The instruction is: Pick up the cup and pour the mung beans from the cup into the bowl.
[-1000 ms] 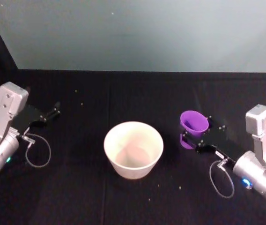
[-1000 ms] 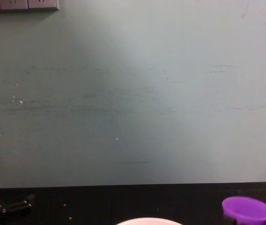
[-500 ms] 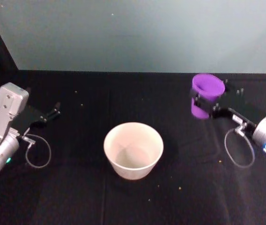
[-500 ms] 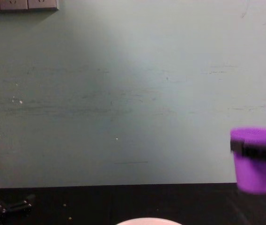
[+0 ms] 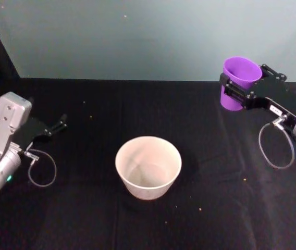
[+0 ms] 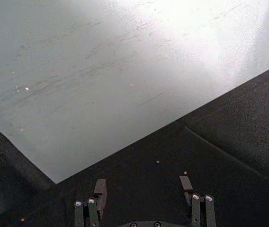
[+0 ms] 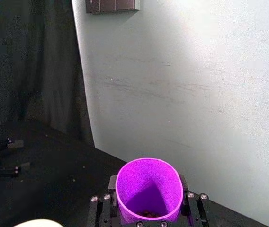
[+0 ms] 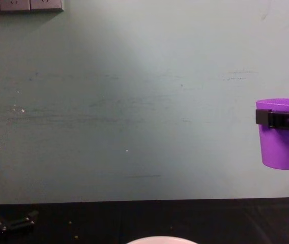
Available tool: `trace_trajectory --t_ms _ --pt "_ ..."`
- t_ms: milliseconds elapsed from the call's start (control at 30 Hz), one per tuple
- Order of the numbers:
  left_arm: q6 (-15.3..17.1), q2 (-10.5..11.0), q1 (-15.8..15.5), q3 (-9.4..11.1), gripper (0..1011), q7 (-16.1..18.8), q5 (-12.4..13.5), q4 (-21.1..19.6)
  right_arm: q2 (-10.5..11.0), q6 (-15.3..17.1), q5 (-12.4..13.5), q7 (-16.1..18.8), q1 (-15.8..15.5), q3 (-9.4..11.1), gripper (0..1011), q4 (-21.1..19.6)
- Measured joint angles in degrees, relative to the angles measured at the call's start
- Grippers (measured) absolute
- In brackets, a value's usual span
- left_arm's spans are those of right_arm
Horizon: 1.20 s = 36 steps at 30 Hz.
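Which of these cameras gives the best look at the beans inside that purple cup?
The right wrist view: it looks down into the cup, where the mung beans lie dark at the bottom. The head view shows the cup in the right gripper, not its bottom; the chest view shows its outer wall.

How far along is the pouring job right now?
Done: the right gripper holds the cup upright, high above the table. In hand: the carry, mung beans inside. Left: bringing it over the bowl, which looks empty, and tipping. The left gripper rests open, far left.
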Motion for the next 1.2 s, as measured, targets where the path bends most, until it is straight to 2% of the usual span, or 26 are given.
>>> trace_trajectory --t_ms 1200 --pt "0.00 0.00 0.00 0.00 1000 0.00 0.00 0.00 -0.02 -0.48 0.01 0.26 0.03 -0.28 722 0.66"
